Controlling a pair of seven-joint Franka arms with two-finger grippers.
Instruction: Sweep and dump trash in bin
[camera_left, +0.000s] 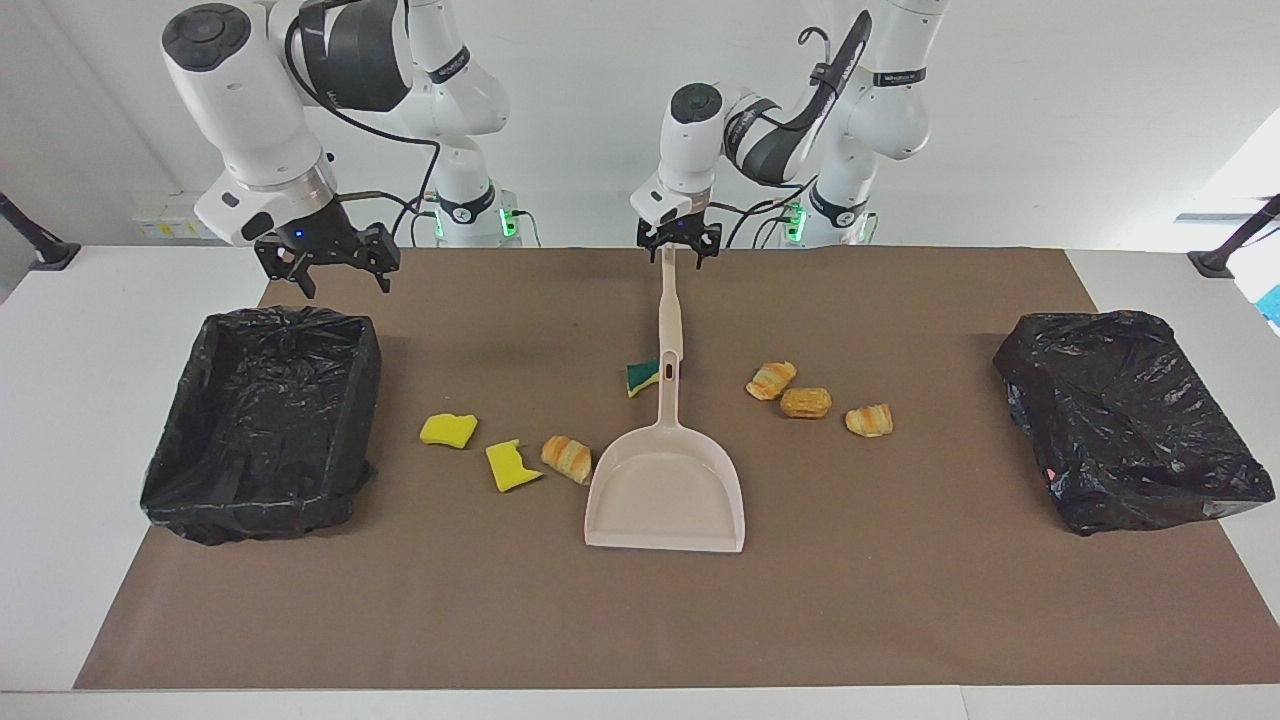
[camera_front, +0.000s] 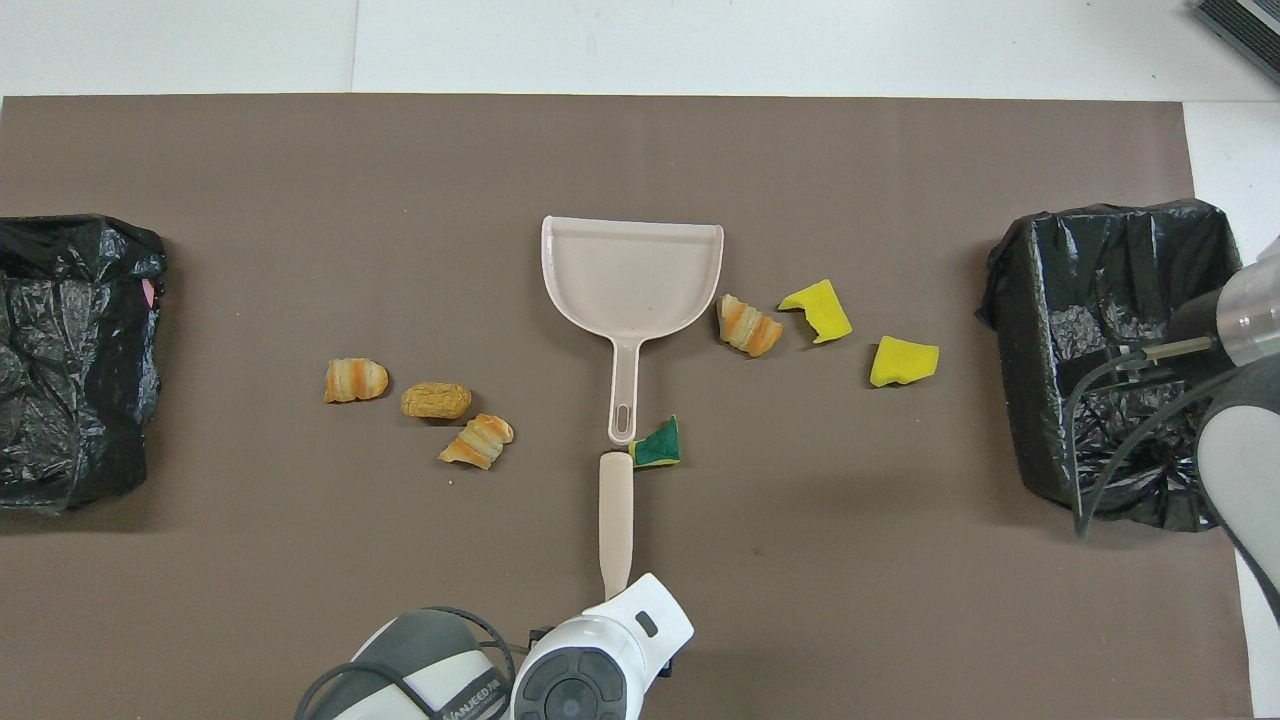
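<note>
left gripper (camera_left: 680, 250): upper centre of the facing view, at the robot-side end of the brush handle (camera_left: 669, 300), down near the mat (camera_left: 900, 600)
left gripper state: open, not clamped on the handle
brush handle: beige, runs straight down the frame from the gripper; its lower end meets the dustpan's handle tip; bristles not visible
dustpan (camera_left: 665, 490): beige, flat on the mat at frame centre, mouth toward the bottom of the facing view, pan empty
trash, green-faced sponge (camera_left: 642, 377): touching the dustpan's handle tip, just frame-left of it
trash, pastry by pan (camera_left: 566, 458): just beside the pan's frame-left wall
trash, yellow sponges: one (camera_left: 512, 466) just beside that pastry, the other (camera_left: 447, 430) further frame-left, near the open bin
trash, three pastries: (camera_left: 771, 380), (camera_left: 805, 402), (camera_left: 868, 420), a short diagonal row right of frame centre, apart from the pan
trash status: all seven pieces on the mat, none in the pan or a bin
right gripper (camera_left: 325, 265): upper left of the facing view, in the air over the robot-side rim of the open bin; arm idle
right gripper state: jaws spread wide, holding nothing
open bin (camera_left: 290, 318): black-lined, frame-left edge of the mat, at the right arm's end
second bin (camera_left: 1130, 430): black bag, frame-right edge of the mat, at the left arm's end
</note>
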